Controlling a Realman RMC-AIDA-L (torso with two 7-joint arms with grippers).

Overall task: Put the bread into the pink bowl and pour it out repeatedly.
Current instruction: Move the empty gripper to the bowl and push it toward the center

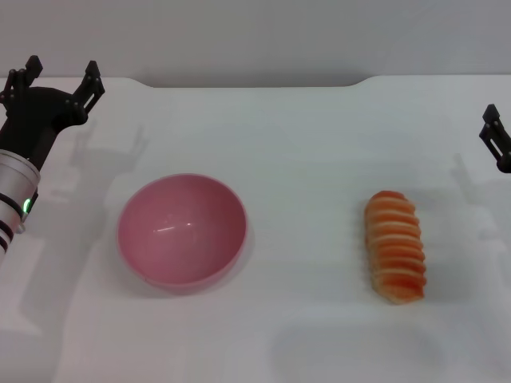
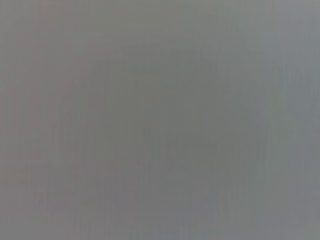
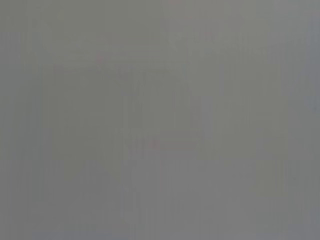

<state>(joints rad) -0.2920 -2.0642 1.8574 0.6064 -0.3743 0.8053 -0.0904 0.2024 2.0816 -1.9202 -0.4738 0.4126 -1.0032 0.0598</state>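
- White and plain, the worktop (image 1: pixel 303 144) is seen spread across the head view, with a pale wall met along its far edge.
- Pink and glossy, the pink bowl (image 1: pixel 182 230) is set upright on the left half of the worktop, with its opening turned up and nothing held in it.
- Striped in orange-brown and cream, the bread (image 1: pixel 395 246) is laid ridged side up on the right half of the worktop — well apart from the bowl, with its length run from far to near.
- At the far left corner the left hand (image 1: pixel 62 76) is held above the worktop, with its black fingers spread wide and nothing gripped between them; a green light is shown on the silver wrist behind it.
- At the right edge only a small black part of the right hand (image 1: pixel 497 137) is shown, but it is open.
- Nothing but flat grey is given by both wrist views — no object can be made out there.
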